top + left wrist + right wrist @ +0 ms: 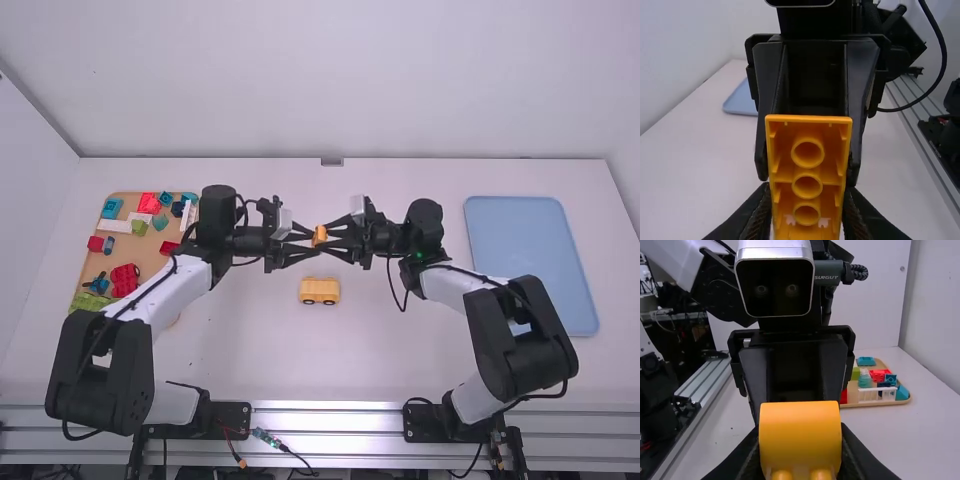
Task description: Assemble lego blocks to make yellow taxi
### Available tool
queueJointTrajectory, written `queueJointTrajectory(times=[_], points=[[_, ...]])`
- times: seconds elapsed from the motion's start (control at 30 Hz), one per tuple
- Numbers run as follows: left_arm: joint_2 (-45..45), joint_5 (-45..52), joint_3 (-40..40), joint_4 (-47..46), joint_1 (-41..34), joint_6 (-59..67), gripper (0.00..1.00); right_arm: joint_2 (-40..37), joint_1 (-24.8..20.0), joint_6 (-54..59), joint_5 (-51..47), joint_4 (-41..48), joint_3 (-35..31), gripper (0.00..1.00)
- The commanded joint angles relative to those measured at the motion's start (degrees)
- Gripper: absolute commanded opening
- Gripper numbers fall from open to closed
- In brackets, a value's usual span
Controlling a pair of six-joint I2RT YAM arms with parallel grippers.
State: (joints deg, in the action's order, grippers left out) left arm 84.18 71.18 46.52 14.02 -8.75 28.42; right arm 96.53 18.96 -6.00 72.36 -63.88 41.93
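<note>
I have the orange-yellow block (800, 432) up in the air between the arms, with the left gripper (313, 241) and the right gripper (331, 240) both pinching it between their fingers. Its hollow underside faces the left wrist camera, and its smooth, rounded side faces the right one. Below it on the white surface (250, 340) sits the yellow car base (320, 289), with wheels along its lower edge. The tray of loose blocks (93, 267) is off to the left, the blue tray (520, 240) to the right.

I read this as a mid-air handover or regrip before the block goes on as the taxi's upper part. Next I'd want one set of fingers to spread and back straight off — only once the other's hold is firm. Then the block needs turning hollow side down, lining up over the base and pressing on evenly; a crooked grip could make it slip or seat askew.
</note>
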Motion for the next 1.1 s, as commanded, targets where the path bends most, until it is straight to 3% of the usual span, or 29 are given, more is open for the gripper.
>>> queueJointTrajectory(times=[0.0, 0.03, 0.07, 0.33, 0.4, 0.57, 0.77, 0.97, 1.07], points=[[-1.28, 0.37, -0.55, -0.01, -0.28, 0.52, 0.61, 0.41, 0.17, -0.17, 0.87, -0.15, 1.22, 0.23], [-1.28, 0.35, -0.55, 0.01, -0.26, 0.52, 0.87, 0.41, 0.17, -0.13, 0.83, -0.15, 1.22, 0.23], [-1.28, 0.33, -0.55, -0.01, -0.22, 0.5, 0.99, 0.41, 0.17, -0.07, 0.85, -0.15, 1.22, 0.22], [-1.3, -6.19, -0.52, -0.25, 0.57, -3.56, 0.99, 0.41, -1.92, -0.2, 0.87, 0.46, 1.22, 0.22], [-1.28, -9.81, -0.52, -0.34, 0.68, -6.27, 0.99, 0.41, -3.13, 0.0, 0.55, 1.4, 1.25, 0.17], [-1.3, -12.17, -0.52, -1.81, 0.83, -5.14, 0.99, 0.38, -6.4, 2.23, -0.42, 6.93, 1.88, 0.15], [-1.3, -15.5, 1.11, -6.5, 1.77, -4.72, 0.99, 0.38, -9.57, 14.73, -2.95, 29.68, 7.54, 0.11], [-1.3, -21.35, 7.8, -21.87, 1.49, 4.04, 0.99, 0.3, -9.01, 30.95, -15.23, 56.19, 16.0, 0.11], [-1.3, -27.04, 13.62, -34.72, 1.31, 15.06, 0.99, 0.3, -7.78, 42.49, -26.95, 81.11, 25.64, 0.07]])
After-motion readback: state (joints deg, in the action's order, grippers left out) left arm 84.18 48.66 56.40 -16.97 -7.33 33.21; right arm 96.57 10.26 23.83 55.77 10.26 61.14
